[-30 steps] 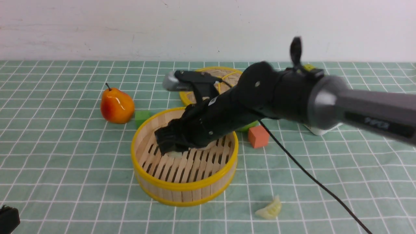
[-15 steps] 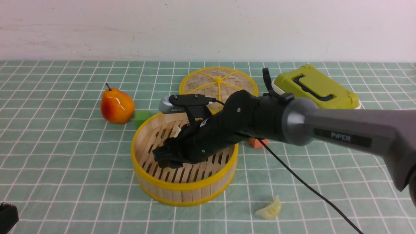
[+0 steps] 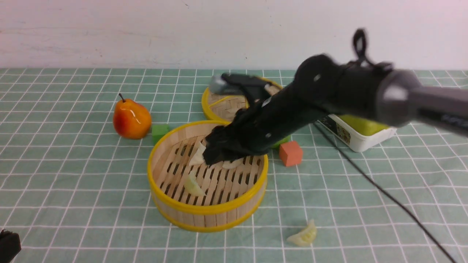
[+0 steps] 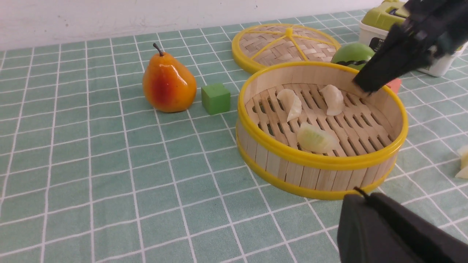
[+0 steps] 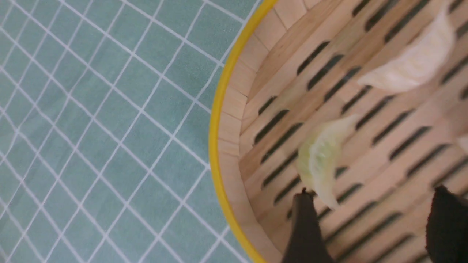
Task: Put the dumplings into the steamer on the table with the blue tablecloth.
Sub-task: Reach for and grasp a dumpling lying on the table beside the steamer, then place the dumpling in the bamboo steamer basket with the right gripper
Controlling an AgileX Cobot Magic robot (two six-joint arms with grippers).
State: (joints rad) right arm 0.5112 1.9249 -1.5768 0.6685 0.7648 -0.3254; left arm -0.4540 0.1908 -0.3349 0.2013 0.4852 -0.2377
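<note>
The steamer [image 3: 206, 212] stands mid-table on the blue tablecloth [image 3: 73, 175]. Three dumplings lie on its slats: a yellow-green one [image 3: 192, 185] and two cream ones [image 3: 197, 155] [image 3: 234, 163]. Another yellow-green dumpling [image 3: 302, 235] lies on the cloth in front of it, to the right. My right gripper [image 3: 219, 153] hovers open over the steamer's back part, and nothing sits between its fingers [image 5: 303, 226]. The yellow-green dumpling [image 5: 321, 164] lies just beyond one fingertip. My left gripper [image 4: 362, 197] rests shut near the table's front left corner [image 3: 8, 245], holding nothing.
A pear [image 3: 131, 118] and a green cube [image 3: 159, 132] sit left of the steamer. An orange cube [image 3: 291, 153] and a green round thing [image 3: 279, 141] sit to its right. Behind it are a woven lid [image 3: 223, 106] and a green-lidded box [image 3: 365, 133]. A black cable [image 3: 384, 190] hangs from the right arm.
My right gripper opened inside the steamer, left the yellow-green dumpling on the slats, then rose and drew back to the right. The left gripper stayed put.
</note>
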